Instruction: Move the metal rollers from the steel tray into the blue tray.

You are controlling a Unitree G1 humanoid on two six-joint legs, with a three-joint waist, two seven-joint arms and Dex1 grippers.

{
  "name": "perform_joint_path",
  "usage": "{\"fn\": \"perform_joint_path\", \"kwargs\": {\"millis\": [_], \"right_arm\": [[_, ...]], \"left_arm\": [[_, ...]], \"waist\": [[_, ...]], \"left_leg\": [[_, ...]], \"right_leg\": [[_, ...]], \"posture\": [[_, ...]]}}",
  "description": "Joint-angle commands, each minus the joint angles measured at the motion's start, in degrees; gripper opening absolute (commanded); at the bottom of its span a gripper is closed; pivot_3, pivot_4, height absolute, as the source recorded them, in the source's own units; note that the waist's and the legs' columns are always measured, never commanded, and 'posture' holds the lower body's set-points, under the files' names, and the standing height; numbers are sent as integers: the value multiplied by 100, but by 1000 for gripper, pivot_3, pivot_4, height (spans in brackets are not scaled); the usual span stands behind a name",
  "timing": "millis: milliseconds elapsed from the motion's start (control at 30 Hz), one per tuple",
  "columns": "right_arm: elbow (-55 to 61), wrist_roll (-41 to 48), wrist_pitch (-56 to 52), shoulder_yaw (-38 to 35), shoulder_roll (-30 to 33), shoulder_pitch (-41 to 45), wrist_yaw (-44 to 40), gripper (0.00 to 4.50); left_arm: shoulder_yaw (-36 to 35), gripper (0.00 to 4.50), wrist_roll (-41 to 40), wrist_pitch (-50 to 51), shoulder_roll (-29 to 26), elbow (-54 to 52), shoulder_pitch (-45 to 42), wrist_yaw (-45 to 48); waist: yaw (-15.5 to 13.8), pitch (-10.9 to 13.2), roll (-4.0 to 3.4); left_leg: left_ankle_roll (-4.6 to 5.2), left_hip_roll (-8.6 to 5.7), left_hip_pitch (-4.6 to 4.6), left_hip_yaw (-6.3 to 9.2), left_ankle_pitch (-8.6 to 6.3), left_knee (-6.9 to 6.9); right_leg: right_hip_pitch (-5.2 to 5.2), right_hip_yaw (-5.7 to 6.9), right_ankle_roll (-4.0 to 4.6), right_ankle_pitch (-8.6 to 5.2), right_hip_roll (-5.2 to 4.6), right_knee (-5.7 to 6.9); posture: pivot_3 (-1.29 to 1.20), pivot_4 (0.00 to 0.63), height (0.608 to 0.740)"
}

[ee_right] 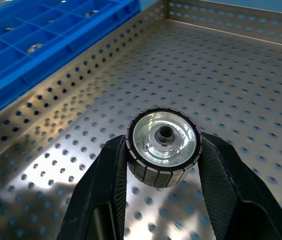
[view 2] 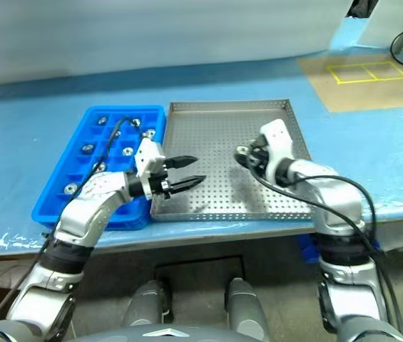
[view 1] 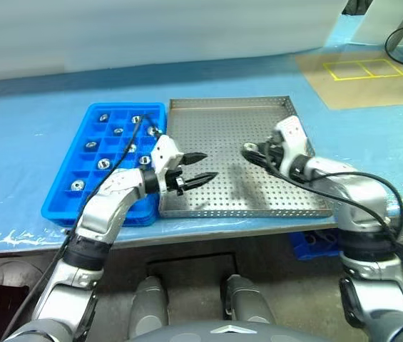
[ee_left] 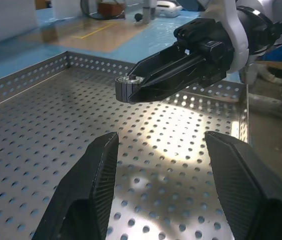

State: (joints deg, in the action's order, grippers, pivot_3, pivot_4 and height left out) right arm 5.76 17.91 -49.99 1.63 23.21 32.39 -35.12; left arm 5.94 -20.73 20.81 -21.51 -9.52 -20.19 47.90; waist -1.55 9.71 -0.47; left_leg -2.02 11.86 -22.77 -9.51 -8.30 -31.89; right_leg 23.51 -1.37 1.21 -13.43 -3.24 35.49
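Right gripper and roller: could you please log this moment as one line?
right gripper: shut on roller | above steel tray | left gripper: open, empty

Both arms are clad in silver-grey metallic shells with dark joint bands and white wrist housings. Each pincer, left pincer (view 1: 202, 167) and right pincer (view 1: 247, 149), is formed of two tapered black fingers (ee_left: 88, 192). Thin black cables are looped along both forearms.
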Motion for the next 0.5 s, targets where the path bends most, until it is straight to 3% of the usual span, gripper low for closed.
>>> {"fn": "perform_joint_path", "kwargs": {"millis": [33,133,333,500], "right_arm": [[-767,-90,580,627,-408,694,-438,1616],[-1468,-222,1077,1093,-757,1223,-918,1616],[-2332,-366,1750,1582,-1299,1959,-1718,1616],[-2458,-479,1948,1918,-1366,2088,-2379,1616]], "left_arm": [[-430,2901,-212,282,-157,-1105,605,-460],[-790,2901,-316,567,-304,-1985,1401,-855],[-1431,2901,-661,949,-409,-3325,2674,-1441],[-1703,2901,-816,1045,-525,-3708,3149,-1645]], "waist": [[-94,0,1],[-301,1,2],[-726,2,4],[-1047,3,3]], "left_leg": [[1,0,-22,1,0,-1],[0,3,-77,9,2,-2],[-2,12,-113,58,1,-4],[-7,17,-125,95,4,-7]], "right_leg": [[21,0,0,0,0,1],[71,25,3,1,-3,18],[72,94,19,-10,-9,15],[65,129,25,-16,-11,18]], "posture": [[200,150,740],[307,150,740],[420,150,740],[471,150,740]]}}
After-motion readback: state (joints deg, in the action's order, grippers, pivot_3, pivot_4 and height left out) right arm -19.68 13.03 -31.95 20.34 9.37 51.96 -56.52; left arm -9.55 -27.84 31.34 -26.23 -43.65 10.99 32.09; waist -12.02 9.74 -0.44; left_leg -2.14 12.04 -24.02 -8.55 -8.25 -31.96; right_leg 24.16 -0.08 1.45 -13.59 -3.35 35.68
